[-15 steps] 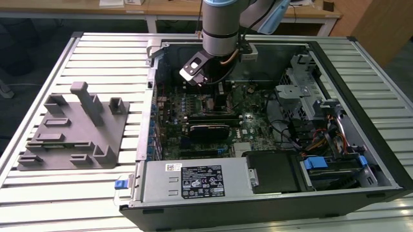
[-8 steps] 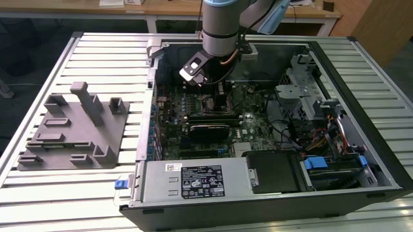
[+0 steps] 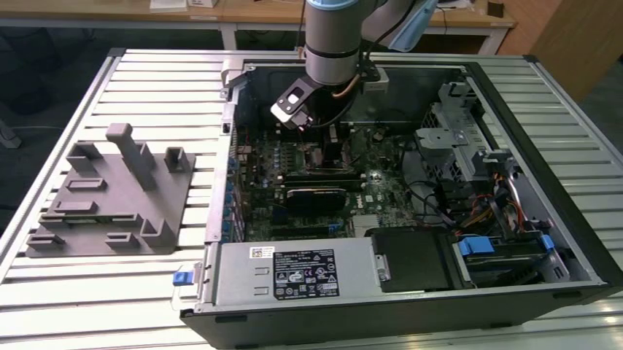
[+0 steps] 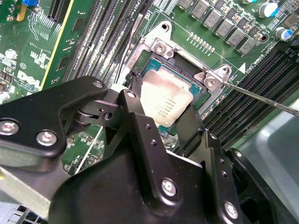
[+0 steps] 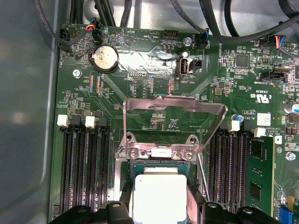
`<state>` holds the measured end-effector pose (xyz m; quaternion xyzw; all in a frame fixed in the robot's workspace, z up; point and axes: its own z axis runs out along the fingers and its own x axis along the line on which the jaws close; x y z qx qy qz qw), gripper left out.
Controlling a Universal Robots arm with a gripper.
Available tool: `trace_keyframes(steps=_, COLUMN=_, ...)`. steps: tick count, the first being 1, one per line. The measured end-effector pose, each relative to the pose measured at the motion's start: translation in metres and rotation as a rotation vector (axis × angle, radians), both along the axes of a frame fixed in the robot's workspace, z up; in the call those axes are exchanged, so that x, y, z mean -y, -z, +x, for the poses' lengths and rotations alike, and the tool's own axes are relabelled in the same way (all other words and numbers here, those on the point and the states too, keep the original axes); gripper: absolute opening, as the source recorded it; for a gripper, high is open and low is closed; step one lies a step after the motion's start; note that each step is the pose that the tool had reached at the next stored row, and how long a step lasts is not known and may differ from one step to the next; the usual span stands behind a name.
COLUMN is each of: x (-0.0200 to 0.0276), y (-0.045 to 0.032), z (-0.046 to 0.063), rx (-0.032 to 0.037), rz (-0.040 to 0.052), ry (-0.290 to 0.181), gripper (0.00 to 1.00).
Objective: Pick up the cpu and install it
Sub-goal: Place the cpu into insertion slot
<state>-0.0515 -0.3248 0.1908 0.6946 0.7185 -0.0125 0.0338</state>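
While the claw [image 4: 161, 106] is pinching the cpu [image 4: 166, 100] just over the socket [image 4: 180, 70], the first wrist view is showing the raised lid [image 5: 173, 103].

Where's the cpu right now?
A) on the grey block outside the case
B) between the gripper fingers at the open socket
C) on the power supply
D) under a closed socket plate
B: in the second wrist view the cpu sits between the fingers of the gripper at the socket; the first wrist view shows the plate raised.
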Motion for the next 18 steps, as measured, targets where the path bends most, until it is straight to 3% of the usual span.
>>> trace_keyframes(steps=3, x=0.0001, y=-0.0001, z=0.0, rx=0.0, rz=0.0019, ry=0.0, gripper=0.54)
trace_keyframes(steps=8, x=0.0001, y=-0.0007, z=-0.0002, rx=0.0001, rz=0.0131, ry=0.0, gripper=0.54)
trace_keyframes(steps=18, x=0.0001, y=-0.0007, z=-0.0004, rx=-0.0001, rz=0.019, ry=0.0, gripper=0.54)
